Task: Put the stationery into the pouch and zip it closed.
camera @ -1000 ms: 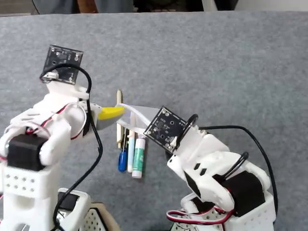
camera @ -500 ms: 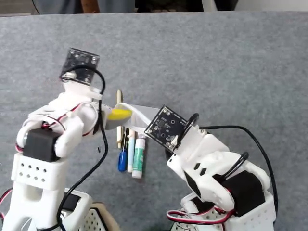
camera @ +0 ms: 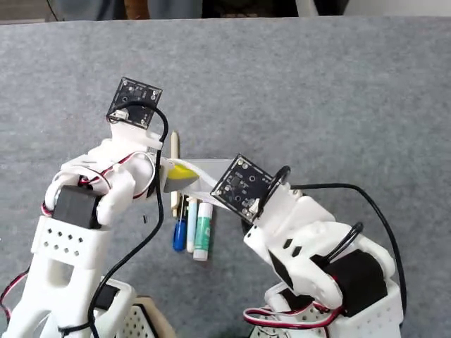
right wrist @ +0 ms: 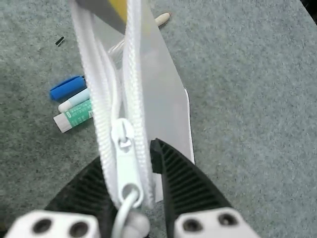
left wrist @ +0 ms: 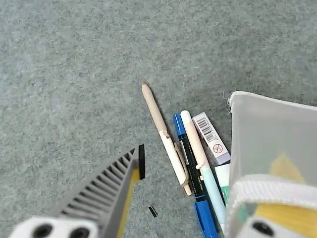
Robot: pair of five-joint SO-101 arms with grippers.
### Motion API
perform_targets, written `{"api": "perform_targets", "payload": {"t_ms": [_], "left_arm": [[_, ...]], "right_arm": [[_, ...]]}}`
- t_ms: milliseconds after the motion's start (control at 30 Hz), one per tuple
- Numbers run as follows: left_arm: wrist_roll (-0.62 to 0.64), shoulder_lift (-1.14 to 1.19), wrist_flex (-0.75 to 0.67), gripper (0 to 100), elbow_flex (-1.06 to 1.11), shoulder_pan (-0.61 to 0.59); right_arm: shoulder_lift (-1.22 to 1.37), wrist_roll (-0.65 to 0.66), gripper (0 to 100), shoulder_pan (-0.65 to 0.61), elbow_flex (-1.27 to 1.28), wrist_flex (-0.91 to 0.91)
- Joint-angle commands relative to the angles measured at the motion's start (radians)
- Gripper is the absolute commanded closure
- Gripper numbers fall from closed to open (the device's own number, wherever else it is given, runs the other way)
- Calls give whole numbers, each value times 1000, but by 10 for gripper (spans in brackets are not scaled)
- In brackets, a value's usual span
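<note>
The translucent pouch [camera: 206, 171] with a white zipper [right wrist: 132, 84] is held off the table, my right gripper [right wrist: 128, 158] shut on its zipper edge beside the slider [right wrist: 122, 141]. My left gripper [left wrist: 208, 173] is open at the pouch's other end: one finger [left wrist: 130, 174] hangs over bare table, and the yellow-padded finger [camera: 180, 171] shows through the pouch wall. Under the pouch lie a beige pen [left wrist: 163, 134], a dark blue pen [left wrist: 190, 163], a light blue pen [left wrist: 203, 158], an eraser [left wrist: 210, 138] and a glue stick [camera: 203, 229].
The grey felt table [camera: 317, 91] stretches open to the far side and the right. A small black fragment [left wrist: 153, 211] lies near the pens. Both arm bases crowd the near edge.
My left arm has swung right, carrying its yellow finger from beside the pouch's end to against it. The right arm and the pouch have stayed put.
</note>
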Motion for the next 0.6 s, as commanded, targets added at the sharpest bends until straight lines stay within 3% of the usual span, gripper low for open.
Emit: {"api": "perform_targets", "payload": {"t_ms": [0,333,567], "left_arm": [[-9,0,-20,609,-12,12],[-8,-6,-14,966,-8,45],[-8,-6,-12,971,-4,153]], "right_arm": [[2,-14,986,-11,-1,2],[2,-14,986,-11,1,0],[2,-15,984,-11,1,2]]}}
